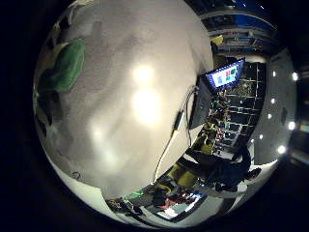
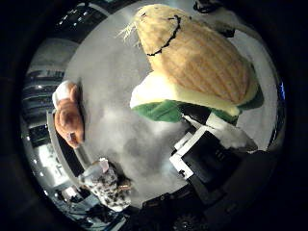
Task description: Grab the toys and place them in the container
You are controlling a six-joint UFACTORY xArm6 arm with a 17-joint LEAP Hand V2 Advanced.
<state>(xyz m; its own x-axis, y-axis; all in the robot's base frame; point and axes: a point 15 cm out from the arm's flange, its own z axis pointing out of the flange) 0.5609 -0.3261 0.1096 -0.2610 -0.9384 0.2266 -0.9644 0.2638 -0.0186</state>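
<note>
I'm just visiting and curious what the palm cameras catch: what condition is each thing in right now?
Corn plush toy: held in the right hand, lifted off the grey table.
Orange plush toy: lying near the table's edge, untouched.
Spotted plush toy: lying at the table's edge, untouched.
Monitor: switched on.

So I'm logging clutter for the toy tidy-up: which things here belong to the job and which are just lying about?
Job:
- corn plush toy, held in the right hand
- orange plush toy at the table edge
- spotted plush toy at the table edge
No container shows.

Lying about:
- grey table
- monitor beyond the table
</note>
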